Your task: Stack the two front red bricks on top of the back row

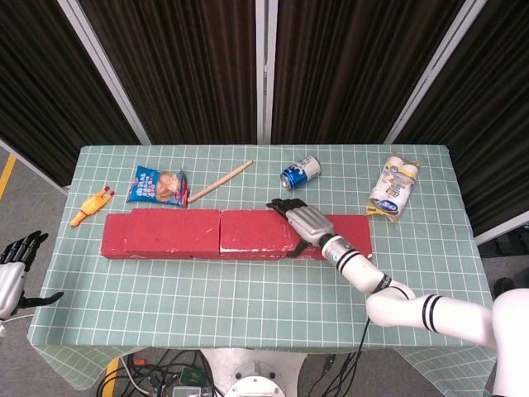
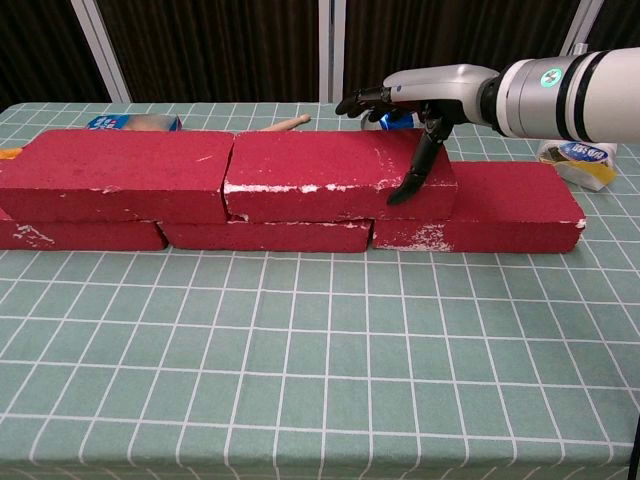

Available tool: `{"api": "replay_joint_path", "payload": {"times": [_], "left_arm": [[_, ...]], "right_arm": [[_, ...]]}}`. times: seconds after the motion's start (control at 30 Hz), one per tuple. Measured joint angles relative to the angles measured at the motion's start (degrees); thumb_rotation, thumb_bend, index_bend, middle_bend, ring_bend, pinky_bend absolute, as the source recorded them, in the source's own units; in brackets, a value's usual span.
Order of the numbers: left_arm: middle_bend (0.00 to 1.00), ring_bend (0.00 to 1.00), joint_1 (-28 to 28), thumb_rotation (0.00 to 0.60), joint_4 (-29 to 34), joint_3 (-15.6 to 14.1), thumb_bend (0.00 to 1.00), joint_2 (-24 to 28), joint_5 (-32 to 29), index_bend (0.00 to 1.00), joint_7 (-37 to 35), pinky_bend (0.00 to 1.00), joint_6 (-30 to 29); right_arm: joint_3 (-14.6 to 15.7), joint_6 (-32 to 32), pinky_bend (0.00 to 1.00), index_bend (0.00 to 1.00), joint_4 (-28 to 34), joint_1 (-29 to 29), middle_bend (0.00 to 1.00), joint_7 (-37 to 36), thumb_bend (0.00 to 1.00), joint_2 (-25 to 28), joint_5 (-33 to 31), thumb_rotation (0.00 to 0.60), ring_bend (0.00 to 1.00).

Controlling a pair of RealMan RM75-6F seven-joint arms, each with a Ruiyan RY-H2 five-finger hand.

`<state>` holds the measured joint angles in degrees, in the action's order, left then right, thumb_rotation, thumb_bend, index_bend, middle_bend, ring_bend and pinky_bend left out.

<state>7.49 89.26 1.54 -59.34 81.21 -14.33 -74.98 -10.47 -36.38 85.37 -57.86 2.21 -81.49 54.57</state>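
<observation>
Two red bricks are seen lying end to end on top of the back row of bricks (image 2: 480, 215) on the checked table (image 2: 320, 370): the left upper brick (image 2: 115, 172) and the right upper brick (image 2: 330, 172), their ends touching. The right hand (image 2: 425, 95) is held over the right end of the right upper brick, palm down, fingers spread and extended past the far edge, with the thumb (image 2: 415, 170) hanging down the near face; nothing is gripped. The left hand (image 1: 15, 269) is kept off the table's left edge, fingers apart and empty. Behind the bricks a can (image 1: 299, 172), a snack bag (image 1: 159, 185), a wooden stick (image 1: 220, 180), a rubber chicken (image 1: 91, 206) and a bottle pack (image 1: 393, 188) are laid.
</observation>
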Motion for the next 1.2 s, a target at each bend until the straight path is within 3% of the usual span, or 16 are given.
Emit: {"api": "replay_joint_path", "payload": {"times": [0.37, 0.63, 0.83, 1.0, 1.2], "left_arm": [[0.0, 0.0, -0.38, 0.6, 1.39, 0.2, 0.01, 0.38, -0.2, 0.02, 1.45, 0.0, -1.12], [0.0, 0.0, -0.93, 0.6, -1.32, 0.2, 0.01, -1.45, 3.39, 0.02, 0.71, 0.0, -5.15], [0.0, 0.0, -1.29, 0.6, 0.02, 0.42, 0.01, -1.58, 2.97, 0.02, 6.09, 0.0, -6.09], [0.0, 0.0, -1.66, 0.6, 2.17, 0.63, 0.01, -1.49, 2.59, 0.02, 12.84, 0.0, -7.37], [0.0, 0.0, -2.22, 0.6, 4.95, 0.76, 0.01, -1.02, 2.1, 0.02, 17.16, 0.0, -8.76]], "right_arm": [[0.71, -7.92, 0.0, 0.0, 11.59, 7.3, 0.0, -2.16, 0.0, 11.76, 8.0, 0.6, 0.0], [5.85, -25.45, 0.0, 0.0, 14.82, 18.92, 0.0, 3.69, 0.0, 17.45, 16.28, 0.6, 0.0], [10.34, -40.82, 0.0, 0.0, 13.17, 30.48, 0.0, 6.5, 0.0, 18.04, 22.48, 0.6, 0.0], [13.39, -51.49, 0.0, 0.0, 8.11, 40.3, 0.0, 6.5, 0.0, 15.88, 26.85, 0.6, 0.0], [15.07, -54.96, 0.0, 0.0, 1.54, 46.36, 0.0, 2.46, 0.0, 12.76, 28.56, 0.6, 0.0]]}}
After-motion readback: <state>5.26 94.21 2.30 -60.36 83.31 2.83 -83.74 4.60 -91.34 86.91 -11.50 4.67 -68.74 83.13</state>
